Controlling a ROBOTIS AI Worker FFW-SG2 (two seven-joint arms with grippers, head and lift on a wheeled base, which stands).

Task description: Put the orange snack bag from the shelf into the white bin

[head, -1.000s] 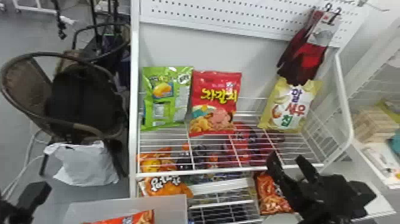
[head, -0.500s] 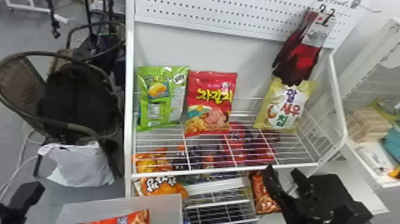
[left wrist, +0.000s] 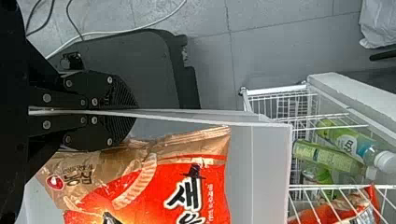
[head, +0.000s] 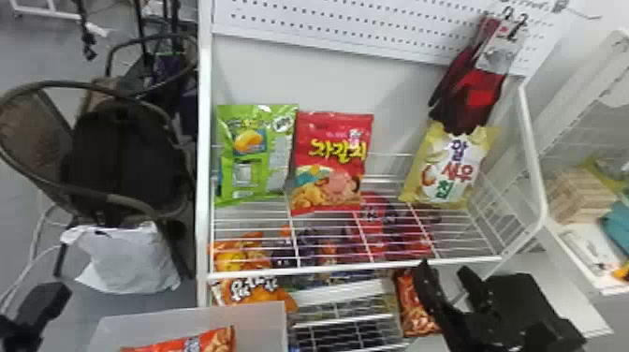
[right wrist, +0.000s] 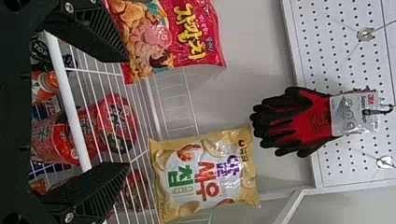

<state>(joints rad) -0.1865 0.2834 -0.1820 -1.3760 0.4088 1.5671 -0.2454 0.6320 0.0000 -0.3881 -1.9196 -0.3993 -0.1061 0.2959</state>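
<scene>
The left gripper [left wrist: 133, 110] was clamped on the wall of the white bin [left wrist: 268, 172]; the right gripper [right wrist: 127, 112] stood open. The orange snack bag [head: 262, 294] apparently lay, partly hidden, below the wire shelf [head: 355, 267]. Presumably light and crushable, it called for a gentle seam pinch.

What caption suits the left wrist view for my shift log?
Left hand clamped on the wall of the white bin, with an orange-red snack bag inside.
</scene>
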